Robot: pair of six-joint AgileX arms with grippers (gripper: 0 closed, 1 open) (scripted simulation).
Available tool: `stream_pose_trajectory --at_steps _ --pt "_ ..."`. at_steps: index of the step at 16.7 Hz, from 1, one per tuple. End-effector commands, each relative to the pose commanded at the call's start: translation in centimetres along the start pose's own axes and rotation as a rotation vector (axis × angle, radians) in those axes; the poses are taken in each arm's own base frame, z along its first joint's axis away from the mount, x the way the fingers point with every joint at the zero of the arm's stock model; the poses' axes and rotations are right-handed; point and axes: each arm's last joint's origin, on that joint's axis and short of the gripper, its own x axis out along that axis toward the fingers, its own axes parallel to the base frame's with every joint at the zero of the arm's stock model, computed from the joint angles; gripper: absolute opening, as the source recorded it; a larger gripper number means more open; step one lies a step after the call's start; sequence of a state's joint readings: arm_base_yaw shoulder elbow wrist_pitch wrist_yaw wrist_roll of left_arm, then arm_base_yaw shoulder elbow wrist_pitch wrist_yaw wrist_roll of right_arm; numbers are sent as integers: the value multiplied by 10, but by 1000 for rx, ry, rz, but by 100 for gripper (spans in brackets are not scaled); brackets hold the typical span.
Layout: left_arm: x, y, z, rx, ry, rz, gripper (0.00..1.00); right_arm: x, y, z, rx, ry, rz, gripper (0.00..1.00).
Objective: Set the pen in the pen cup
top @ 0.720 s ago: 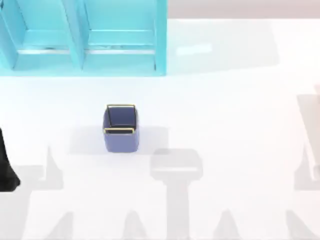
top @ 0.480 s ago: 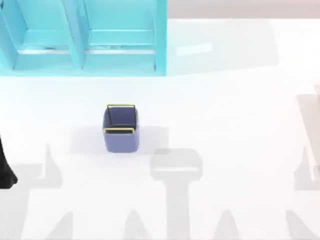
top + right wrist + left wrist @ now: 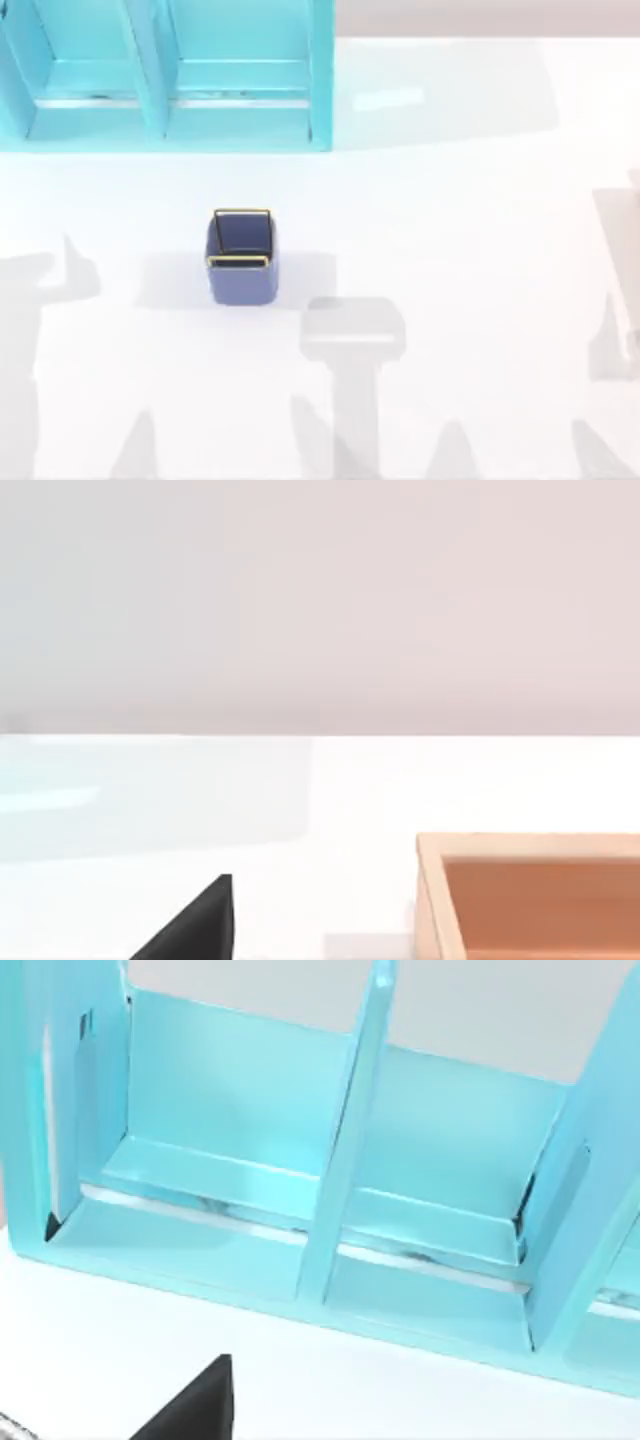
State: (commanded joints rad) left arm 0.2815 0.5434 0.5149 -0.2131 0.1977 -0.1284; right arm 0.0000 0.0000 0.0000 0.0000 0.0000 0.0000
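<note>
Cup [image 3: 241, 256] upright, left of table centre, near side of turquoise shelf [image 3: 165, 75], well apart from it. Pen location unknown. Left wrist view faces shelf [image 3: 330, 1210]; right wrist view shows wooden box [image 3: 530, 895]. Grip state of both grippers: cannot tell. Likely step: locate pen, grasp mid-shaft, lower tip-first over gold rim.

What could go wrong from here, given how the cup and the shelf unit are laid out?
1. The pen cup has a small square opening, so a pen lowered slightly off centre could catch its gold rim and tip it.
2. The left wrist view faces the shelf unit closely; the left arm could bump a divider there.
3. A wooden box lies near the right arm, and a low sweep might clip it.
</note>
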Motion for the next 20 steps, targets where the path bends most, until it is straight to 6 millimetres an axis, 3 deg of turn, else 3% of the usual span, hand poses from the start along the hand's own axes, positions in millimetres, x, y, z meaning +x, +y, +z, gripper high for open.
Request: stream_pose_trajectory --at_steps 4,7,9,13,17,20 --pt "52 30 64 -203 206 55 100 0 0 0 0 0 0 100" --pt "111 75 81 -405 392 117 100 0 0 0 0 0 0 100" --pt "147 109 73 -552 517 168 100 0 0 0 0 0 0 100" --pt "196 168 29 -822 737 279 100 0 0 0 0 0 0 100" --pt "220 204 -7 -986 854 359 100 0 0 0 0 0 0 100" --pt "229 214 -17 -1027 881 382 100 0 0 0 0 0 0 100"
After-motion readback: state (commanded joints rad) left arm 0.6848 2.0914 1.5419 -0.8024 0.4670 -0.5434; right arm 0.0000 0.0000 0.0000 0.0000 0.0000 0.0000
